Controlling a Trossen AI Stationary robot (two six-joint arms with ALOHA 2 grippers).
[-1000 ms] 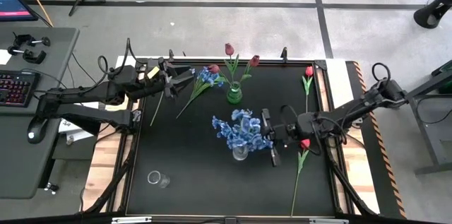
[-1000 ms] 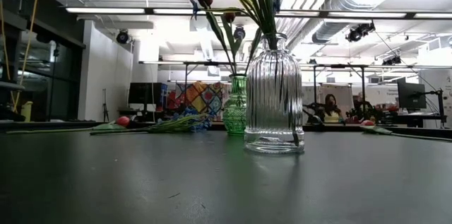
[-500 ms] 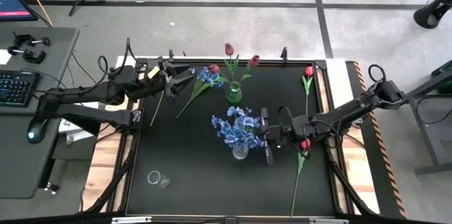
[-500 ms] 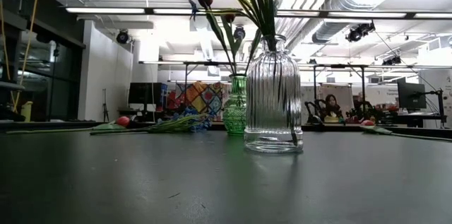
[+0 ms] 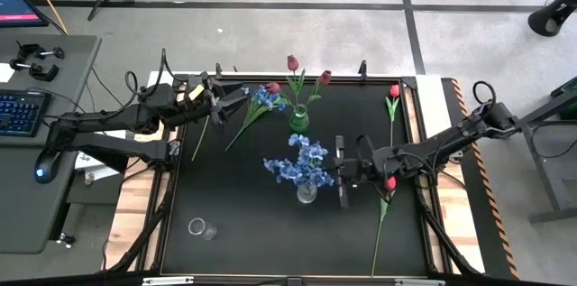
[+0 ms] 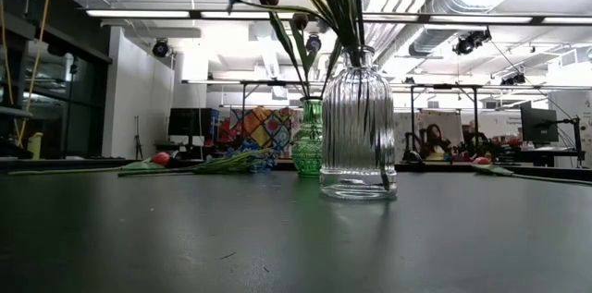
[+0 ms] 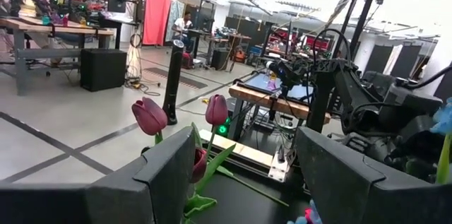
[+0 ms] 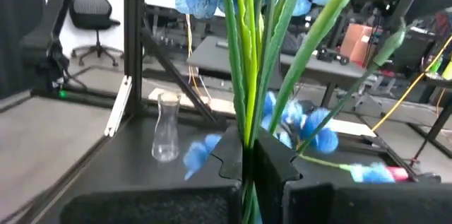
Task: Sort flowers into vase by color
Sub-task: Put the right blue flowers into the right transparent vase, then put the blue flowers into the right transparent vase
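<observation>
The right gripper (image 5: 340, 171), jaws clamped on blue flower stems (image 8: 247, 75) standing in the clear ribbed vase (image 6: 359, 127) mid-worktop, could tip it by dragging sideways. The left gripper (image 5: 236, 96) waits, jaws wide, at the far-left corner.

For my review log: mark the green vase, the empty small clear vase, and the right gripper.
green vase (image 5: 298, 122): high view, on its body.
empty small clear vase (image 5: 196, 227): high view, on its rim.
right gripper (image 5: 340, 171): high view, between the fingertips.
</observation>
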